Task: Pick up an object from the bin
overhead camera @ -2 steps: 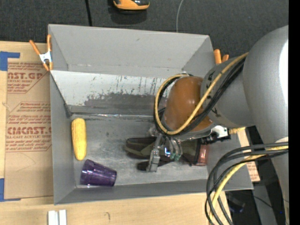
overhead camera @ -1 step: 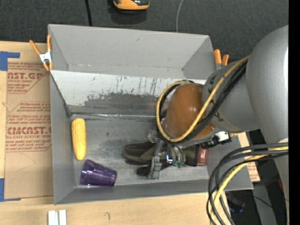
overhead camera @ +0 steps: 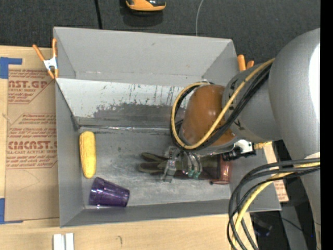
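Task thing: you are looking at a dark olive-brown thing (overhead camera: 153,163), long and limp. It lies flat on the bin floor, well to the right of the yellow corn cob (overhead camera: 87,153). The end nearer the cob splits into two blunt lobes (its kind I cannot tell you).
Gripper: the gripper (overhead camera: 180,168) is down on the far part of that dark thing, further right of the cob. Its two metal fingers (overhead camera: 170,166) stand spread with a gap between them. You cannot tell whether they press on the thing.
Bin: the grey metal bin (overhead camera: 140,56) has sloped walls and a scuffed, scratched floor. Four loose things lie in it.
Corn cob: yellow and bumpy, lying lengthwise along the bin's left wall.
Cup: a purple plastic cup (overhead camera: 108,194), tipped on its side just below the cob.
Reddish thing: a dark red-brown block (overhead camera: 225,172), far right of the cob, just past the gripper and partly under the arm.
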Motion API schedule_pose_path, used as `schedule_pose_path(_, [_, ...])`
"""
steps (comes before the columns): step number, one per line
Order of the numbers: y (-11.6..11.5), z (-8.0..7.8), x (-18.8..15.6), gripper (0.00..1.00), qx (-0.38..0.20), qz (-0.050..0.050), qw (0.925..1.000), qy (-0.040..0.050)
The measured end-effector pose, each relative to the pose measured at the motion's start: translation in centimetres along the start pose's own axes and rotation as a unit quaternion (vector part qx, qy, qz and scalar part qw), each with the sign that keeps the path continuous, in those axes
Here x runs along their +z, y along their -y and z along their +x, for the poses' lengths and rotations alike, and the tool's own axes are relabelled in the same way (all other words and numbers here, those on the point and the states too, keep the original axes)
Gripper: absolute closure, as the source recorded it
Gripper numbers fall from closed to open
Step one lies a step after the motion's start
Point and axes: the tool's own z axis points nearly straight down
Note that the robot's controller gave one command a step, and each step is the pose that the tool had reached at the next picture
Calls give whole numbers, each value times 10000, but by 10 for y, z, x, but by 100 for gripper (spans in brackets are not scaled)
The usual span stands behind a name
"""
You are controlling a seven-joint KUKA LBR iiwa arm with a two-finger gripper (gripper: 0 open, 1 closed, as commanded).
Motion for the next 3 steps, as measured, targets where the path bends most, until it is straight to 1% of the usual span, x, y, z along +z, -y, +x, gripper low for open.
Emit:
schedule_pose_path(2, [0,0,-1,100,1,0,10000,-1])
schedule_pose_path(3, [0,1,-5,100,0,5,10000,-19])
